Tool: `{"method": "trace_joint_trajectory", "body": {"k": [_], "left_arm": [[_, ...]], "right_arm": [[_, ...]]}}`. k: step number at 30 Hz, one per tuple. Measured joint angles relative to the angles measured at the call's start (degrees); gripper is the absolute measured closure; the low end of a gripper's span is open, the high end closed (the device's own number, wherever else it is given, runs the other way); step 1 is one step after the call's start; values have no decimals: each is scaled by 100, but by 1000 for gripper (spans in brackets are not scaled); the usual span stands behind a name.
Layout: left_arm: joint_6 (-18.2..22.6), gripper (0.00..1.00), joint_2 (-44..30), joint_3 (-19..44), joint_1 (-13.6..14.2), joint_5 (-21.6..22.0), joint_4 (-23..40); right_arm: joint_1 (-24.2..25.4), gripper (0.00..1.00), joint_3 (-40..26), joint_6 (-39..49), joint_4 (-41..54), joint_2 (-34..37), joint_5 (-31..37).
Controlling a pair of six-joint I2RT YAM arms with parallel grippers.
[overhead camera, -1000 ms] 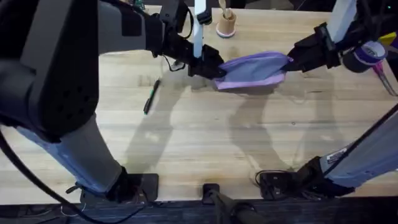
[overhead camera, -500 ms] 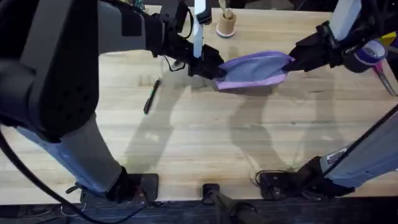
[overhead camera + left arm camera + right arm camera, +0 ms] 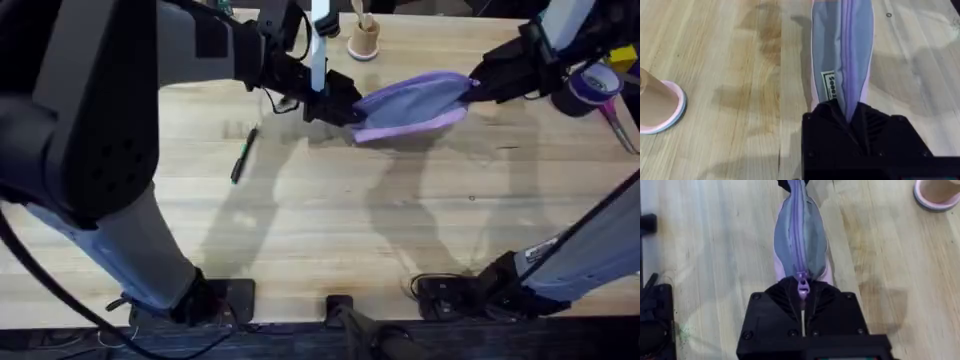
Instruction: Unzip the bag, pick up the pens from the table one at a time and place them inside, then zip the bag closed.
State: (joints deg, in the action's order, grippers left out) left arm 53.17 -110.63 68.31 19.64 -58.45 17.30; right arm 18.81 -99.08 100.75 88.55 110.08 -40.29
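The lavender bag (image 3: 410,103) hangs stretched between both grippers, a little above the table (image 3: 330,220). My left gripper (image 3: 340,106) is shut on the bag's left end, and in the left wrist view the bag (image 3: 842,45) runs away from the left gripper (image 3: 847,117). My right gripper (image 3: 478,86) is shut on the zipper pull (image 3: 802,284) at the right end. In the right wrist view the zipper line along the bag (image 3: 800,235) looks closed. One dark pen (image 3: 243,155) lies on the table, left of the bag.
A tan cup with a pink base (image 3: 363,38) stands behind the bag, also seen as the cup (image 3: 657,107) and the cup (image 3: 937,190). A purple tape roll (image 3: 592,85) lies at the far right edge. The arms' bases stand along the near edge.
My right gripper has moved up slightly, raising the bag's right end a little. The left gripper and the pen have not moved.
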Motion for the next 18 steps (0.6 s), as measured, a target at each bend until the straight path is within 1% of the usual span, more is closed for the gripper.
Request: {"method": "trace_joint_trajectory", "body": {"k": [16,18], "left_arm": [[0,958,0,0,0,-2,2],[0,958,0,2,0,-27,0]], "right_arm": [[0,970,-16,0,24,0,-2],[0,971,-16,0,20,-108,-2]]}}
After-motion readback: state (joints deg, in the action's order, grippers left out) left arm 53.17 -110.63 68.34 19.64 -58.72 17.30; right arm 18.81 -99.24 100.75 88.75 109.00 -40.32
